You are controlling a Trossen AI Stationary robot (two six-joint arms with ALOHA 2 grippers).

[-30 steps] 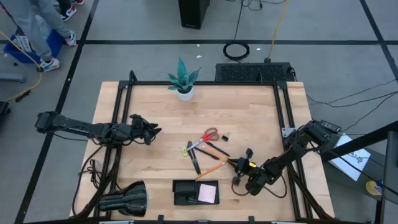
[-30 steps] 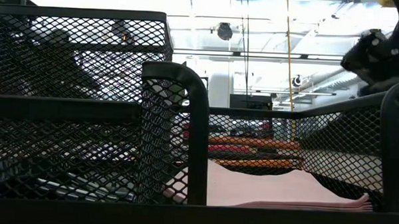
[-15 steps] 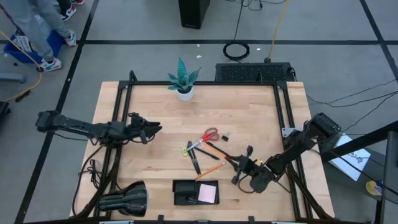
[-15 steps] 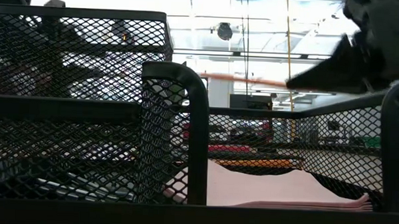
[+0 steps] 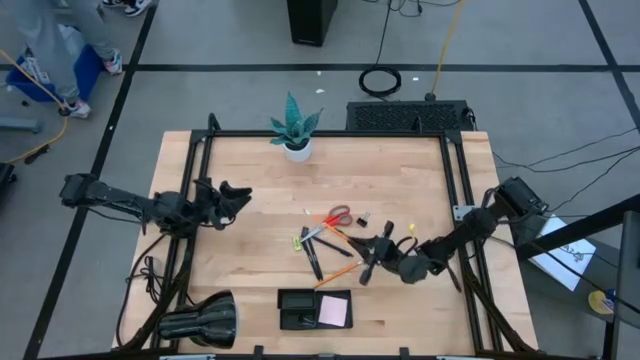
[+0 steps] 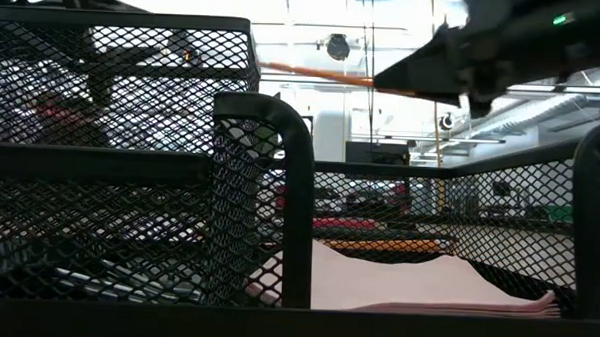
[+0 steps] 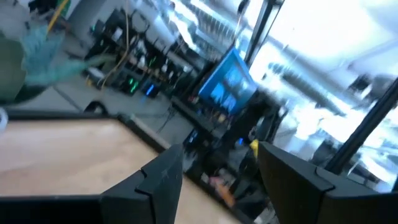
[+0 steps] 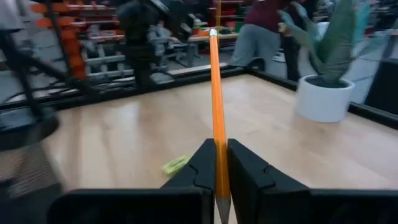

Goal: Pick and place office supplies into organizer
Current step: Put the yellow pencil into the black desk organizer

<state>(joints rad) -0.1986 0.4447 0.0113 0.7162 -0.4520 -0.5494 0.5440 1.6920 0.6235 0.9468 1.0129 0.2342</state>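
1. Orange pencil is what your right gripper has clamped between its two closed fingers, lifted off the bench. In the right wrist view it points straight away from the fingers toward the far side of the bench.
2. Your right arm reaches in from the right edge of the bench, its gripper raised just right of the scattered supplies.
3. Your left gripper hovers over the left part of the bench, well apart from the supplies. Its fingers are spread apart and hold nothing.
4. Your organizer, a low black mesh tray, sits at the near edge of the bench. A pink note pad lies in its right compartment; the low view shows the pad flat behind the mesh wall.
5. Near the middle of the bench lie red-handled scissors, black pens, a second orange pencil and a small yellow piece.
6. A potted teal plant stands at the far edge, and a black lamp-like cylinder lies at the near left corner.
7. A person's legs show on the floor beyond the far left corner.
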